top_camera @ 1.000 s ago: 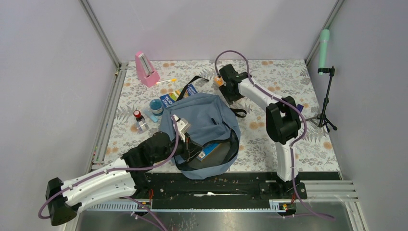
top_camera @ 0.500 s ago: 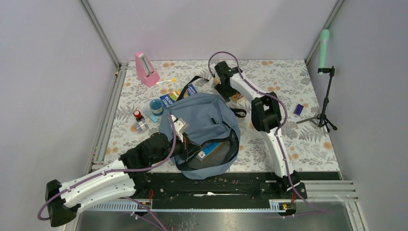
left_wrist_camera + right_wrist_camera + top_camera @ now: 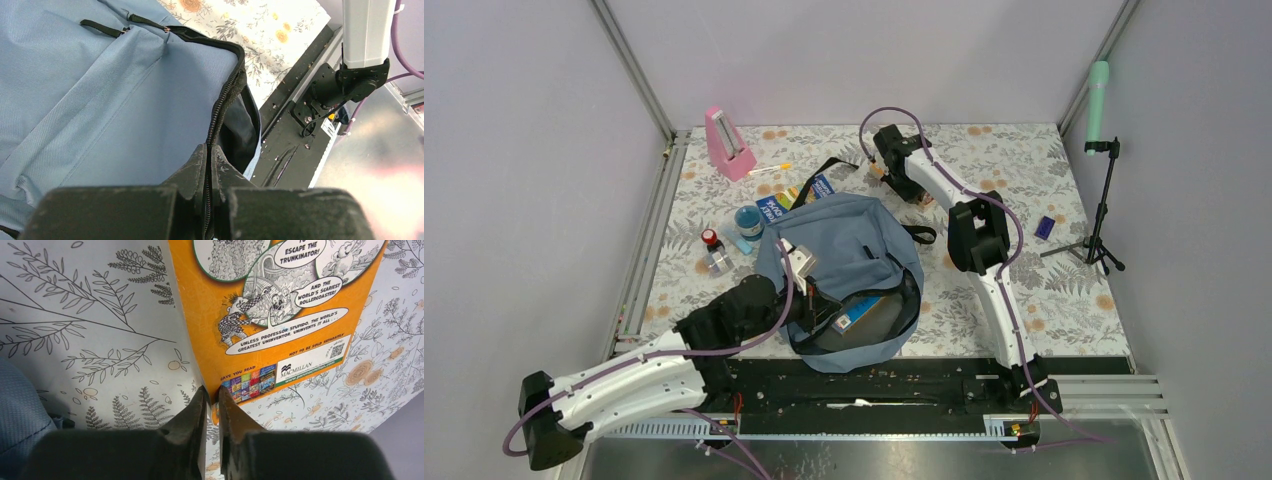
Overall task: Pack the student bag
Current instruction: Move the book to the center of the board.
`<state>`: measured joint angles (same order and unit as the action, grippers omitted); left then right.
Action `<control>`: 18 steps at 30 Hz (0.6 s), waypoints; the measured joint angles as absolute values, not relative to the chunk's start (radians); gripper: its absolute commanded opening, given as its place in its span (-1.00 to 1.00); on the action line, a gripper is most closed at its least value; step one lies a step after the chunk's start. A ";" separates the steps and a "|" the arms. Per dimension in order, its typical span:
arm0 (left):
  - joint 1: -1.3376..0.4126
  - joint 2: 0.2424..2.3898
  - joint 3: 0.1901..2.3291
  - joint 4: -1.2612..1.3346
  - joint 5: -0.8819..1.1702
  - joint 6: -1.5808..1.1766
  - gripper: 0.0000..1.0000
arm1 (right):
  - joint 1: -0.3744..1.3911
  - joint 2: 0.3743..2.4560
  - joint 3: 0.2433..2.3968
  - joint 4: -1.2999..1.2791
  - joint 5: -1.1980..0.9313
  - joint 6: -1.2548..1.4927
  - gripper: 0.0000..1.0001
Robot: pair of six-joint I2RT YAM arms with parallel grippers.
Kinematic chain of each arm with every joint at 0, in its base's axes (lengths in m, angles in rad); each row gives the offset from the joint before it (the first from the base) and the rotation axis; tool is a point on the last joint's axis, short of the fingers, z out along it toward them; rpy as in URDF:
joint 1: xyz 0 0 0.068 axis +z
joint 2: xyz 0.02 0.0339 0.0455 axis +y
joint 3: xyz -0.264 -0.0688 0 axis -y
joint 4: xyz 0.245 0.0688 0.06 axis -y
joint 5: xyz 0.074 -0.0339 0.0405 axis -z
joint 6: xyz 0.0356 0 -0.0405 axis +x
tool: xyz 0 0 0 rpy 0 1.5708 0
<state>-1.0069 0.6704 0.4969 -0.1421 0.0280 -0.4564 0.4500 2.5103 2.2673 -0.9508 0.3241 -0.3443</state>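
Near the front edge of the table lies the student bag, its mouth gaping toward that edge. The left gripper is clamped on the bag's zipper rim. Beyond the bag's far side, the right gripper pinches an orange book by its edge. Bare tabletop stretches rightward; small bottles crowd the bag's left. The wrist views show both grips.

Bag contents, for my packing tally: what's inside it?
In the bag, one blue-orange flat item lies on dark lining. Anything deeper is hidden under the fabric.
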 measured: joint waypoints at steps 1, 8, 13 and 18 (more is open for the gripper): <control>-1.007 0.675 0.497 -0.142 0.028 -0.454 -1.00 | 0.450 2.509 2.267 -0.951 0.324 -0.346 -0.99; -1.007 0.680 0.497 -0.142 0.028 -0.448 -1.00 | 0.446 2.455 2.178 -0.908 0.319 -0.321 -1.00; -1.007 0.673 0.497 -0.142 0.027 -0.448 -1.00 | 0.431 2.329 1.975 -0.876 0.302 -0.232 -1.00; -1.007 0.654 0.497 -0.144 0.025 -0.448 -1.00 | 0.425 2.212 1.781 -0.844 0.293 -0.142 -1.00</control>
